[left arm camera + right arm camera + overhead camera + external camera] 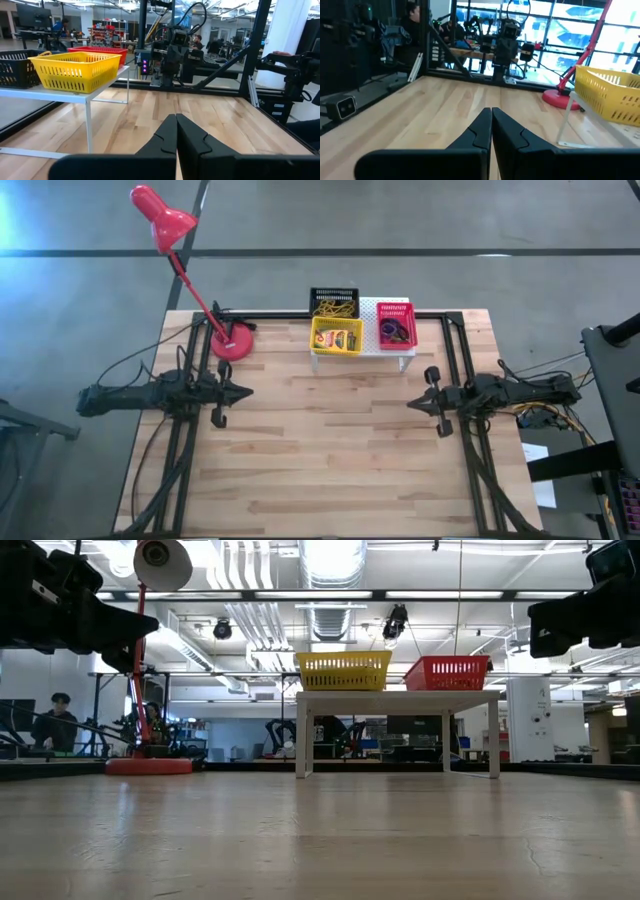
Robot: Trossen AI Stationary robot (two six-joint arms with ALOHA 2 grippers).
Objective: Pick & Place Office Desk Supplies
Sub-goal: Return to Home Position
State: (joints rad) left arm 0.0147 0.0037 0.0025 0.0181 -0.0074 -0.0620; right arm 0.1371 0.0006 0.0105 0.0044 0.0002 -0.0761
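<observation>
A yellow basket [336,336] holding crayon boxes and a pink-red basket [397,325] holding small rings stand on a white riser [400,352] at the table's far middle. A black basket [333,304] with tan rubber bands stands just behind the yellow one. The yellow basket also shows in the left wrist view [75,70] and the right wrist view [612,95]. My left gripper [247,391] is shut and empty at the table's left side. My right gripper [411,404] is shut and empty at the right side. Both hover above the bare wood.
A red desk lamp stands with its base [233,343] at the far left of the table, left of the riser, its head [160,217] reaching beyond the far edge. Black frame rails [455,360] run along both sides. Bare wood [330,450] lies between the grippers and toward the near edge.
</observation>
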